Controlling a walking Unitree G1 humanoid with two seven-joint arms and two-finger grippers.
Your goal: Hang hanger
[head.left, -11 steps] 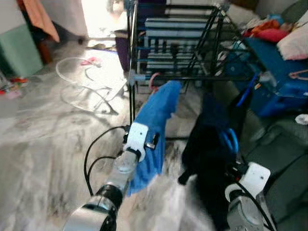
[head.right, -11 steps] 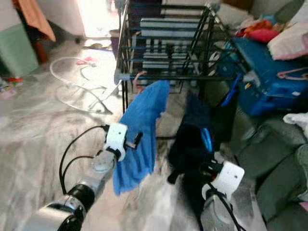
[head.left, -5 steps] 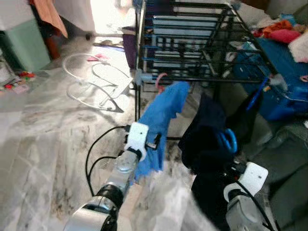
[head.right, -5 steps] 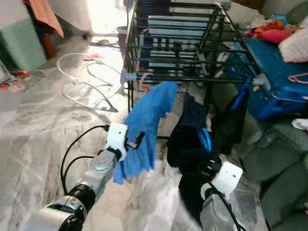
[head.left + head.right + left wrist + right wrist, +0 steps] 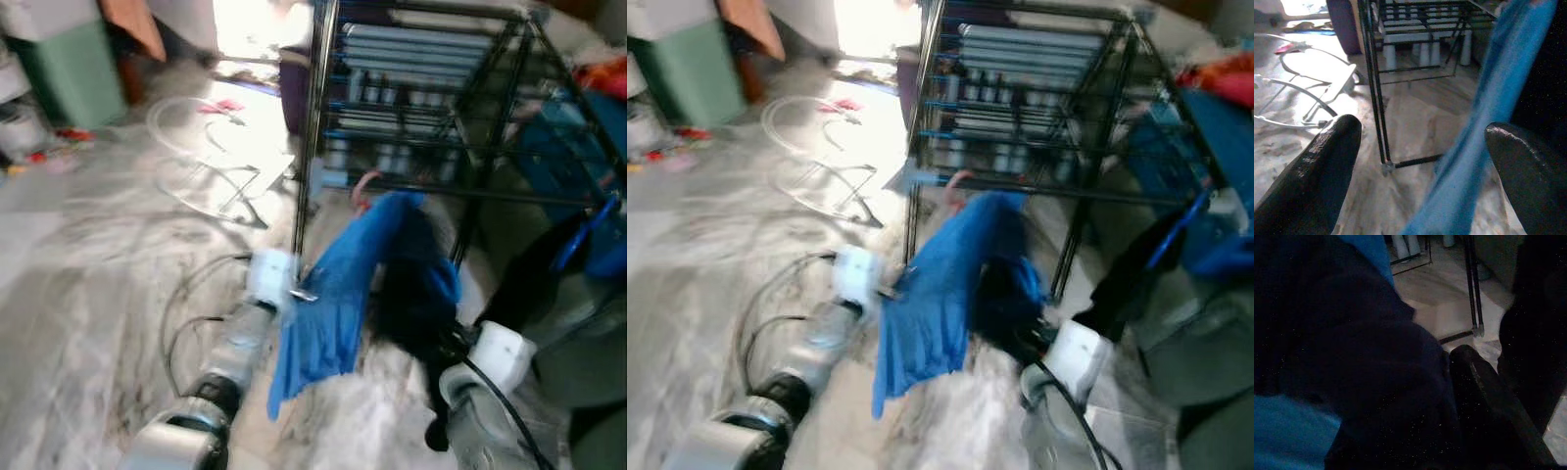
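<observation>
Blurred head views here, but the layout reads well enough; the black drying rack stands straight ahead on the marble floor, and a blue garment hangs from a pink hanger hook at the rack's near rail; the left end effector is up beside that blue cloth, its white wrist housing touching the garment's left edge; in the left wrist view the two black fingers stand wide apart, with the blue cloth running down just inside the far finger, and whether they have any hold of it I cannot tell; the rack's leg and foot show between them on the floor.

Over to the right end effector; it sits low, pushed into a dark navy garment that lies just behind and to the right of the blue one; the right wrist view is very dark, cloth pressed against one black finger, and its opening cannot be made out; a white tubular frame lies on the floor to the left, well apart from both arms.
</observation>
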